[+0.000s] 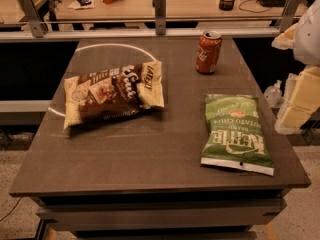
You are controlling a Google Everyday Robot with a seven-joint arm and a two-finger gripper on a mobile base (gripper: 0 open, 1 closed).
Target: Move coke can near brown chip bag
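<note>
The coke can (208,52), red with a silver top, stands upright near the far right of the dark table (150,159). The brown chip bag (112,91), dark brown with cream-yellow ends, lies flat on the left half of the table. The can and the bag are well apart, with bare table between them. My gripper (298,101) shows as cream and white parts at the right edge of the view, beyond the table's right side. It is to the right of the can, lower in the view, and touches nothing.
A green kettle chip bag (237,132) lies flat on the right front of the table, just in front of the can. A rail with metal posts (160,11) runs behind the table. A small clear bottle (272,92) sits off the right edge.
</note>
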